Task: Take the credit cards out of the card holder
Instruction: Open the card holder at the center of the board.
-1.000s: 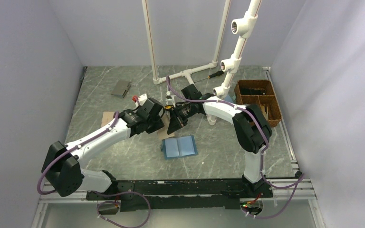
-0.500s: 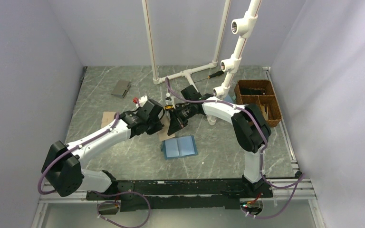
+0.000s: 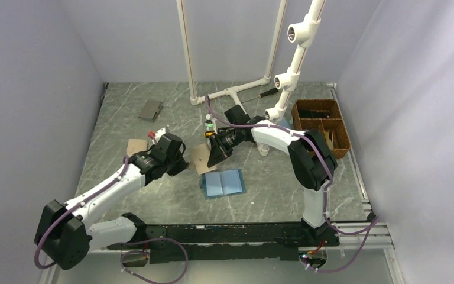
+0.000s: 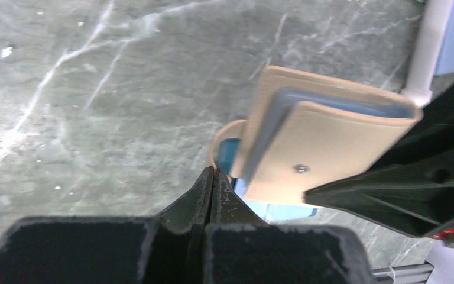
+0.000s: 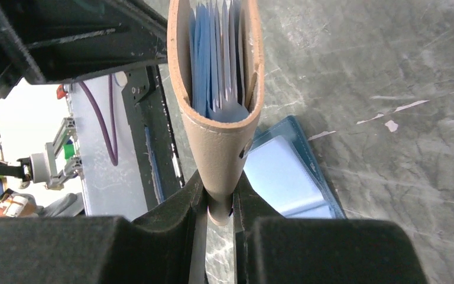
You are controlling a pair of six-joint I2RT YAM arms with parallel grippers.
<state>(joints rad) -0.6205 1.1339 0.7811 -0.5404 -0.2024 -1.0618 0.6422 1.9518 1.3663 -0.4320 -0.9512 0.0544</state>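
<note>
Pinches the tan card holder (image 5: 216,139) at its folded spine in the right gripper (image 5: 217,206), jaws narrow and pressed on the leather from both sides. Holds it up off the grey marbled table (image 3: 272,195), near the middle, open edge turned away from the right wrist and toward the left arm. Shows, in the right wrist view, blue and white cards (image 5: 216,65) standing edge-on between the two tan covers, leaves slightly parted.

As for the left gripper (image 4: 211,177): shut tight, fingers pressed together, nothing visible between them. Sits just short of the holder's lower near corner in the left wrist view, tips beside a curved tan tab (image 4: 217,145) sticking out there; touching or not, cannot tell. From above, sits just left of the holder, with the right gripper on the holder's other side.

Below the held holder, flat on the table: a light-blue bifold (image 3: 223,183), open, just nearer the arm bases. Farther left, a flat tan piece (image 3: 136,146); toward the back left, a small grey wallet (image 3: 151,110); at the right edge, well apart, a brown basket (image 3: 322,121).
</note>
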